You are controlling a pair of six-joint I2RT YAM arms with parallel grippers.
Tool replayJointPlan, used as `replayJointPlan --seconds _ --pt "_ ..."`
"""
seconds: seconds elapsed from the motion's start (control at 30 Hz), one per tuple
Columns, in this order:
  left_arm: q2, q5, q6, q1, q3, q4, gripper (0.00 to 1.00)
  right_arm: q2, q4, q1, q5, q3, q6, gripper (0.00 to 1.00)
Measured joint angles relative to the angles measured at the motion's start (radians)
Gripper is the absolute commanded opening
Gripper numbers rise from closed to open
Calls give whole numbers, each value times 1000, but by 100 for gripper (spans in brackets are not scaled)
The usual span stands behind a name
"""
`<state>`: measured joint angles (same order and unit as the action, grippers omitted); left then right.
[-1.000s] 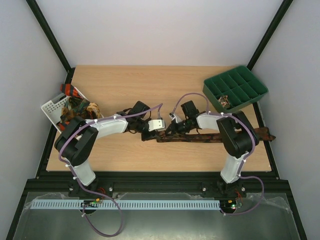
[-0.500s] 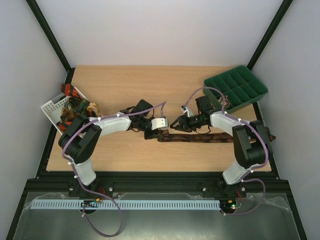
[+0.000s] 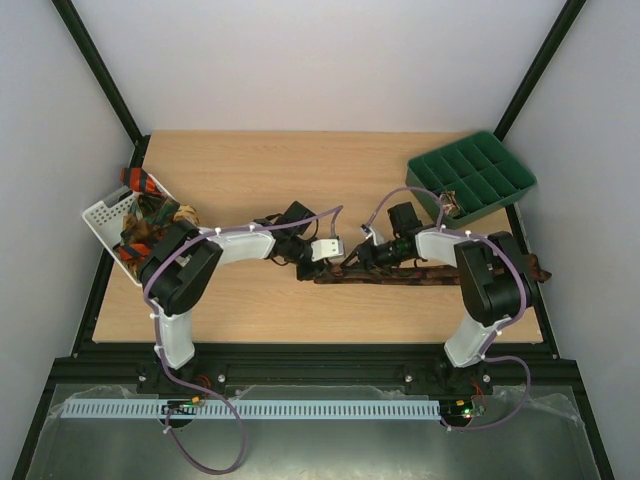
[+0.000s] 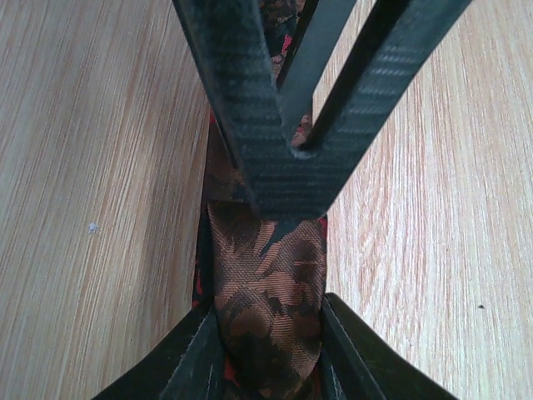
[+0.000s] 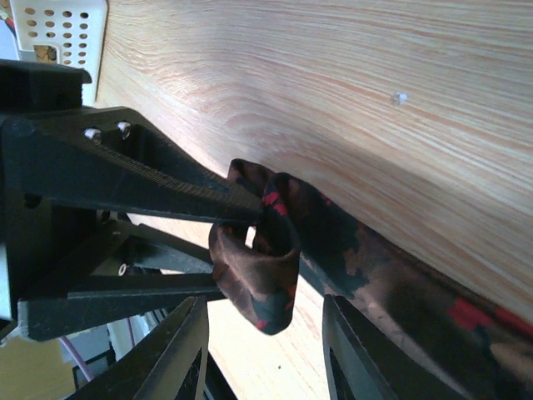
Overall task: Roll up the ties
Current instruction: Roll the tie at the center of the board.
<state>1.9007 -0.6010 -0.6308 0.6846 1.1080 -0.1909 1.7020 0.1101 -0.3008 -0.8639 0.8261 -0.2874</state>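
Observation:
A dark brown tie with red specks (image 3: 430, 275) lies flat along the near part of the table, and its left end is curled into a small roll (image 5: 254, 267). My left gripper (image 3: 322, 266) is shut on that rolled end; in the left wrist view the tie (image 4: 271, 283) fills the gap between its jaws (image 4: 271, 367). My right gripper (image 3: 352, 262) faces it from the right. It is open, with its jaws wide apart on either side of the roll (image 5: 262, 350), not touching it. The left gripper's fingers (image 5: 150, 179) reach into the roll.
A white slotted basket (image 3: 100, 212) at the left edge holds several more ties (image 3: 150, 215), one of them orange-and-black striped (image 3: 140, 180). A green compartment tray (image 3: 470, 178) stands at the back right. The tie's wide end hangs over the right table edge (image 3: 540, 270).
My left gripper has moved a little to the right with the tie's end. My right gripper lifted off the tie, then came back down to the rolled end.

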Motion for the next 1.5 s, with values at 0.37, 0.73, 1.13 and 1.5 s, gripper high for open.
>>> replayJointPlan --seconds 0.37,0.73,1.13,1.5 --pt "15 -5 11 3 6 3 32 61 -58 -29 0 0 -10 17" --pt "7 13 -11 3 -13 19 98 74 -82 -35 0 0 -13 1" --pt "-1 97 -19 19 -87 105 97 81 -90 -35 -23 0 -21 1" --pt "64 93 -48 50 -24 139 49 92 -91 -35 -41 0 -35 1"
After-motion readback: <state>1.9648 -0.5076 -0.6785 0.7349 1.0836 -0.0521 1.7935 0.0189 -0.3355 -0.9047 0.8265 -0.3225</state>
